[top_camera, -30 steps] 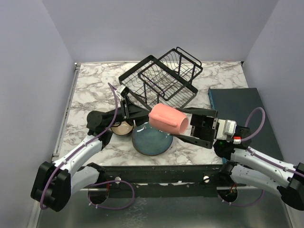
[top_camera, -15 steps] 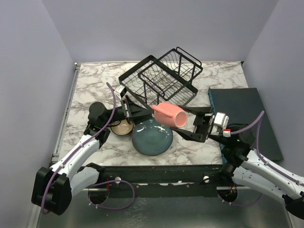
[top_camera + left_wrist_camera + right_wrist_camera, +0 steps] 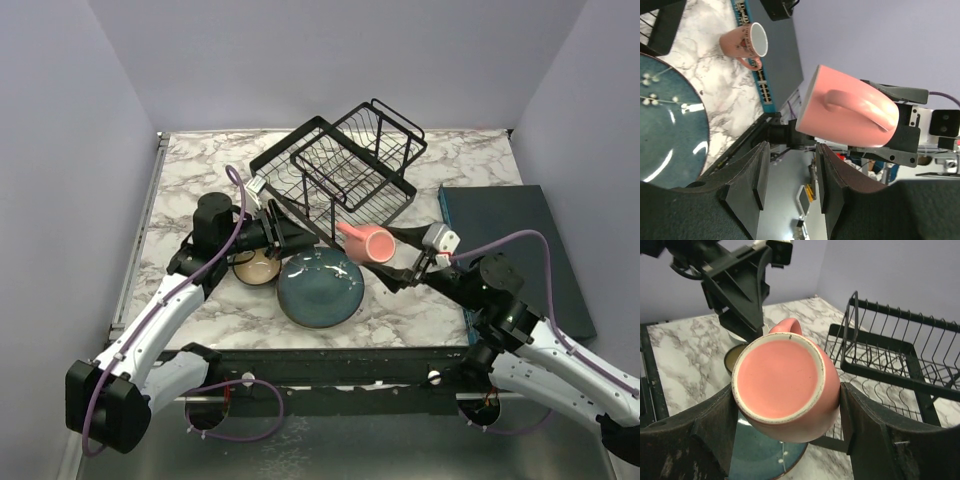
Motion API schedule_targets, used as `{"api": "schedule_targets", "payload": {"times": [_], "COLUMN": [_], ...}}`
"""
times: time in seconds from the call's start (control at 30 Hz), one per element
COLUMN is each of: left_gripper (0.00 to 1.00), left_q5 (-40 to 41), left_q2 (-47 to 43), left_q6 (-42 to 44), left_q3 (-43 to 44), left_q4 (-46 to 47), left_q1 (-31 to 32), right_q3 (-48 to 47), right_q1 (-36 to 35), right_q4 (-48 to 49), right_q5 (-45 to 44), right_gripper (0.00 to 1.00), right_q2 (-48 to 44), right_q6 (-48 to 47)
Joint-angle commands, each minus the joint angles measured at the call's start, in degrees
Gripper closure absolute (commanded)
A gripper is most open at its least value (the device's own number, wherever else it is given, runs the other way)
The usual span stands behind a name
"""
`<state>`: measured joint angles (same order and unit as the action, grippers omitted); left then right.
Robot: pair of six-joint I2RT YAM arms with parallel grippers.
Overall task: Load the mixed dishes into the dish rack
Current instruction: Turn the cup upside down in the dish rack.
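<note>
The right gripper [image 3: 388,254] grips the small pink ceramic mug [image 3: 366,243] between both fingers. Its jaws are spread wide across the mug's body, the mug's base faces the wrist, and the handle is turned toward the left gripper [image 3: 298,240]. The mug hangs above the far-right rim of the round dark teal-blue plate [image 3: 320,288], just near of the black wire dish rack [image 3: 286,141]. The left gripper is partly open and holds nothing. It is close to the dark bowl with tan inside [image 3: 255,268], and its fingertips point right at the mug without touching it.
</note>
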<state>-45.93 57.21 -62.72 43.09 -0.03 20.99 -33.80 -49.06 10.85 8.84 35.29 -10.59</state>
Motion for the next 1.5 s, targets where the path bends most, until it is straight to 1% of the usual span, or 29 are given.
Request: {"api": "schedule_targets", "payload": {"times": [0.0, 0.17, 0.2, 0.33, 0.57, 0.73, 1.0, 1.2, 1.23, 1.33, 1.37, 1.47], "left_gripper": [0.53, 0.53, 0.53, 0.53, 0.53, 0.53, 0.54, 0.54, 0.54, 0.54, 0.54, 0.55], "left_q5": [3.44, 5.86, 6.63, 9.12, 11.14, 12.55, 15.04, 17.03, 17.59, 19.71, 20.14, 20.95], "left_q2": [0.10, 0.53, 0.53, 0.47, 0.18, -0.13, -0.72, -1.99, -2.16, -2.25, -2.27, -2.46], "left_q6": [8.12, 13.07, 14.30, 18.55, 23.56, 26.16, 28.68, 29.73, 30.04, 31.11, 31.38, 31.61], "left_q3": [3.02, 5.37, 5.91, 7.43, 7.74, 7.22, 5.83, 4.95, 4.98, 5.33, 5.41, 5.52], "left_q4": [-9.39, -14.90, -16.04, -20.42, -23.71, -24.32, -24.40, -24.71, -24.96, -26.52, -26.89, -27.21], "left_q1": [-0.34, -0.34, -0.34, -0.34, -0.34, -0.34, -0.34, -0.34, -0.35, -0.34, -0.34, -0.36], "right_q3": [-2.77, -2.76, -2.79, -2.27, -1.45, -0.79, 0.62, 1.60, 1.71, 2.12, 2.03, 2.02], "right_q1": [-0.20, -0.22, -0.21, -0.16, 0.01, 1.46, 5.97, 11.87, 12.51, 13.99, 14.42, 15.79], "right_q4": [-1.28, -2.40, -2.42, -0.68, 4.27, 8.18, 12.79, 17.34, 18.10, 21.17, 21.76, 24.01], "right_q5": [-6.10, -8.58, -10.36, -12.30, -15.41, -15.80, -13.69, -9.28, -7.40, -6.43, -5.94, -4.94], "right_gripper": [0.96, 0.96, 0.96, 0.96, 0.96, 0.96, 0.98, 1.00, 1.00, 1.00, 1.00, 1.00], "right_q2": [-0.73, 1.76, 2.37, 5.09, 10.34, 14.22, 19.50, 22.77, 23.48, 25.60, 26.50, 28.74], "right_q6": [-0.33, -0.11, -0.04, 0.37, 0.40, 1.15, 4.34, 9.12, 9.79, 10.41, 12.29, 13.58]}}
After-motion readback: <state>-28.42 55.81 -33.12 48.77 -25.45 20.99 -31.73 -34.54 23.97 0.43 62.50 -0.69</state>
